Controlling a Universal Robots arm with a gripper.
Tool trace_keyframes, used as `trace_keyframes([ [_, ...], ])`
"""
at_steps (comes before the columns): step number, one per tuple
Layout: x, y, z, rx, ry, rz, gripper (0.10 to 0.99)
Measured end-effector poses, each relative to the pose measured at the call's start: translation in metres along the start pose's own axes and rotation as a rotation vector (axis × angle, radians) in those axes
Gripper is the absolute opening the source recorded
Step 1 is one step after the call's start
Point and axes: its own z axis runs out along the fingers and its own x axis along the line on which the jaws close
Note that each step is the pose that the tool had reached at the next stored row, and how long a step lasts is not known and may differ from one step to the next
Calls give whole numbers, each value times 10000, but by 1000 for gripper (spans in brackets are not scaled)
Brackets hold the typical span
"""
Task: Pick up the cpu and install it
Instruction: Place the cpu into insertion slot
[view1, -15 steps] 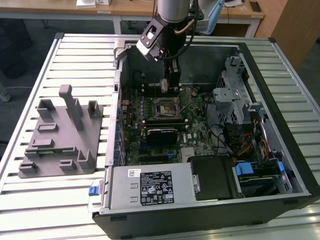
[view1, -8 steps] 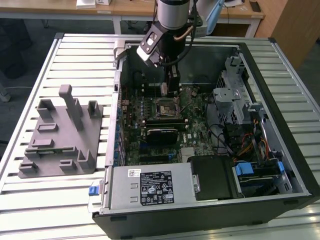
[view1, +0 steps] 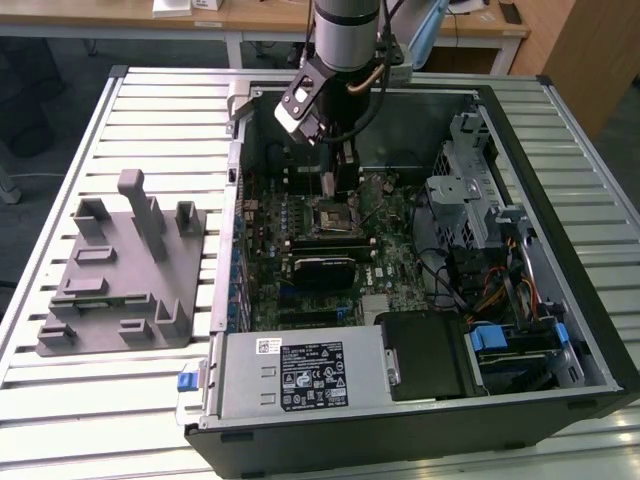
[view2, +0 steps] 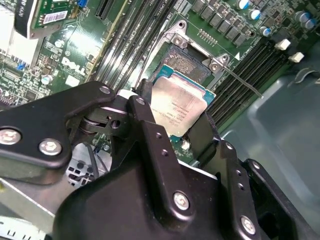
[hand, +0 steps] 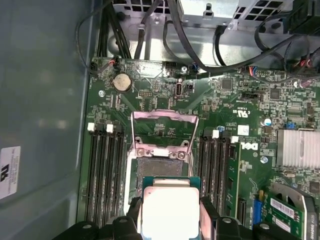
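Note:
The cpu (view2: 179, 106), a flat square chip with a pale silver top, is clamped edge to edge between my black fingers (view2: 146, 107). My gripper (hand: 170, 214) is shut on it in both wrist views. The cpu (hand: 169, 209) hovers close above the motherboard socket (hand: 159, 167) and partly overlaps its near side. The socket's metal load frame (hand: 165, 131) is swung open and stands up behind it. In the exterior view my gripper (view1: 337, 183) reaches down into the open computer case, just above the socket (view1: 336, 216).
Memory slots (hand: 106, 175) flank the socket on both sides. A grey holder tray with upright pegs (view1: 120, 270) lies on the slatted table at the exterior view's left. The case (view1: 560, 200) also holds a power supply (view1: 300, 375), a drive cage (view1: 465, 190) and loose cables (view1: 500, 290).

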Motion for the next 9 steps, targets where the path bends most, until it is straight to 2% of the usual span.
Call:
trace_keyframes([
  [9,0,-2,141,-1,0,3,541],
])
